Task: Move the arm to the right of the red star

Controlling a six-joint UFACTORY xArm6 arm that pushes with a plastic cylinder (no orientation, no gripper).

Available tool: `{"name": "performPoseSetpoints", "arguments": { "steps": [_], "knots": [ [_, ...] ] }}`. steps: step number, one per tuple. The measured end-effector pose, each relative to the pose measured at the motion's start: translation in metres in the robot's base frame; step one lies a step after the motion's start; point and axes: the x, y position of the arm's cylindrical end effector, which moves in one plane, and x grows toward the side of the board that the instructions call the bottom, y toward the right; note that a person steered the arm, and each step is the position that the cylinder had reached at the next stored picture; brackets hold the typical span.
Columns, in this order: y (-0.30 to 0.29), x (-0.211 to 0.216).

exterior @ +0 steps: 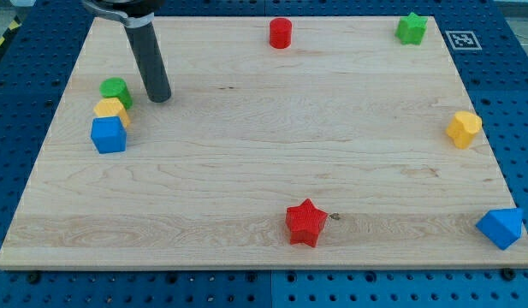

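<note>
With no pincer fitted and my tip (160, 97) parked beside the green cylinder (115, 90), far from the red star (305, 222), the star could be nudged on approach.

Arm: one dark straight rod, entering from the view's top left beneath a black collar. Pose: leaning slightly, lower end toward the view's right. My tip (160, 98): down on the table (246, 171). Attachment: none; plain rod only.
</note>
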Motion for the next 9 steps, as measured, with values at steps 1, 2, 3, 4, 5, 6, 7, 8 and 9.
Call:
{"name": "performPoseSetpoints", "arguments": {
  "steps": [1,2,3,4,5,6,7,8,9],
  "knots": [
    [0.024,0.0],
    [0.063,0.0],
    [0.094,-0.001],
    [0.17,-0.001],
    [0.232,0.008],
    [0.265,0.051],
    [0.28,0.08],
    [0.281,0.081],
    [0.281,0.081]
  ]
}}
